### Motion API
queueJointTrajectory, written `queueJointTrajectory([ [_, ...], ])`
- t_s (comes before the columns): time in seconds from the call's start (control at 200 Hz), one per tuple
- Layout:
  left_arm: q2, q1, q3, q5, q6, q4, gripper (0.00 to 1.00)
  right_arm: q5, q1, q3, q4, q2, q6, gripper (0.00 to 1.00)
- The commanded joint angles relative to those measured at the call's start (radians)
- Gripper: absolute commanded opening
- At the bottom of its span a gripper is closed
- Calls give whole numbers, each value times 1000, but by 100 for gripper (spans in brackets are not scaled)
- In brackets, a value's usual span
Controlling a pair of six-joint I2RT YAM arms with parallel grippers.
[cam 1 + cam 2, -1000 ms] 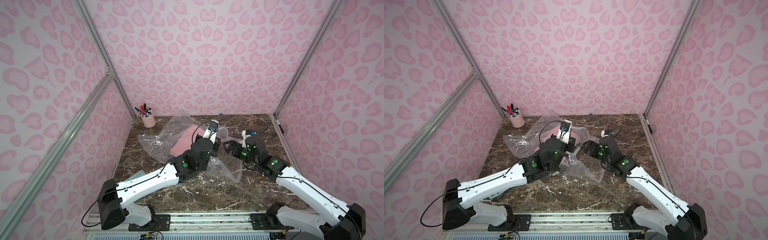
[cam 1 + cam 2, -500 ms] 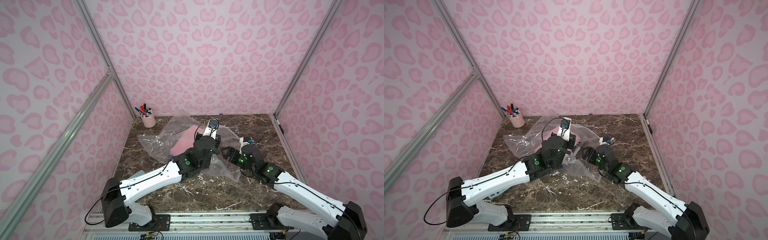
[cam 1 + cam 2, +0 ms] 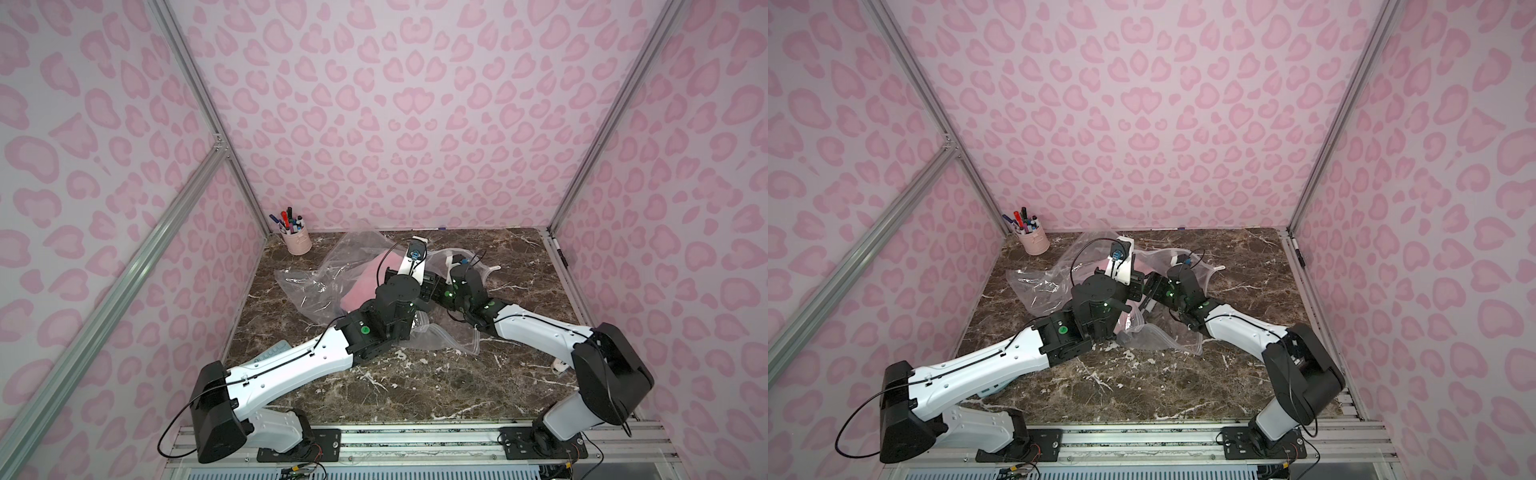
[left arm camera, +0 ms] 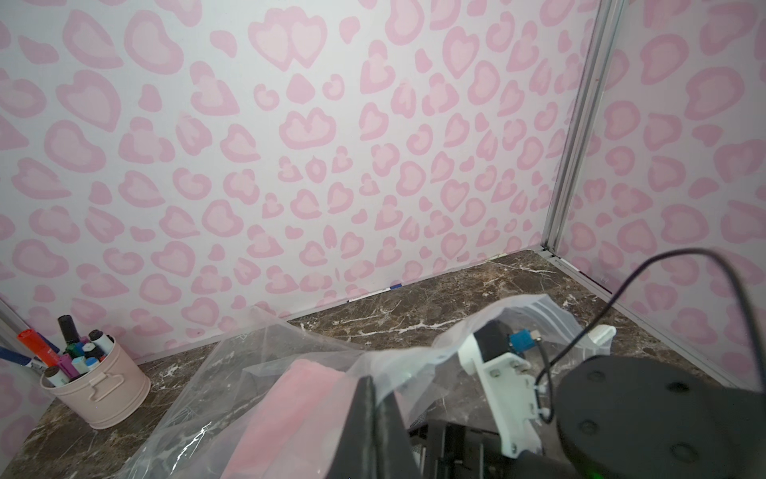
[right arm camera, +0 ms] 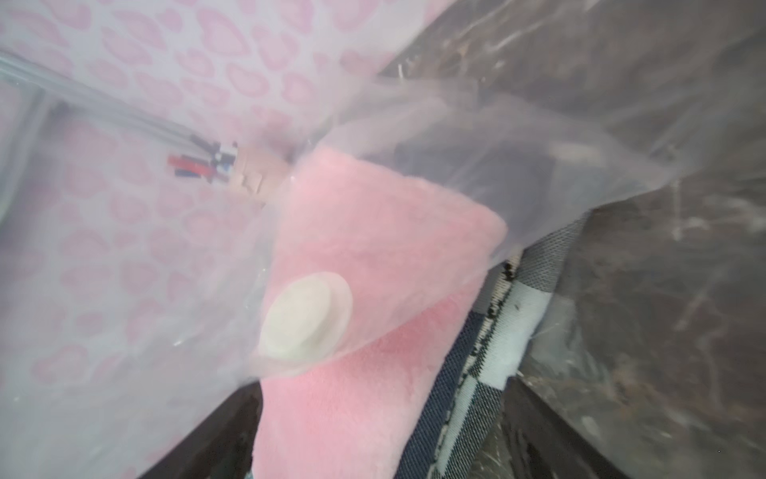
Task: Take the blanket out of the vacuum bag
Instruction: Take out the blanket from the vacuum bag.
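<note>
Crumpled vacuum bag (image 3: 316, 282) on tabletop (image 3: 519, 266) toward rear edge, near pen cup (image 3: 296, 241) in rear left corner. Inside bag: pink blanket (image 3: 365, 278), white valve (image 5: 306, 319) over it. Bag film clenched in left pincer (image 4: 375, 385). Jaws of right pincer (image 5: 373, 414) released, wide either side of blanket fold

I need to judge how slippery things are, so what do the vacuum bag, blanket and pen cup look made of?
The vacuum bag: thin clear plastic film, glossy, crinkled with glare streaks. The blanket: soft pink fleece or plush, matte, with a fuzzy nap up close. The pen cup: probably painted metal, pale pink satin, with a ridged band and wire handle.
</note>
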Motion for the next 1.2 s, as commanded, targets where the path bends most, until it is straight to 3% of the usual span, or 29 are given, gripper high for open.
queueJointTrajectory([
  [0.0, -9, 2, 2, 0, -5, 41, 4, -42, 13, 61, 24, 66, 1, 89],
  [0.165, -30, 2, -13, -3, 8, 52, 4, -39, 37, 32, 136, 124, 27, 89],
  [0.38, -46, 2, -28, -18, 33, 56, 4, -37, 50, 82, 40, 168, 25, 88],
  [0.51, -46, 3, -37, -9, 29, 63, 4, -58, 50, 34, 159, 164, 40, 87],
  [0.735, -45, 3, -45, -12, 27, 59, 4, -86, 54, 63, 186, 189, 31, 68],
  [0.905, -43, 3, -53, -15, 29, 61, 4, -77, 72, 135, 110, 198, -24, 68],
  [1.1, -36, 5, -58, -7, 11, 52, 4, -112, 72, 144, 187, 255, -35, 68],
  [1.155, -36, 4, -60, -8, 5, 49, 4, -137, 71, 164, 207, 298, -43, 65],
  [1.195, -36, 4, -60, -8, 4, 46, 3, -154, 70, 183, 209, 327, -46, 58],
])
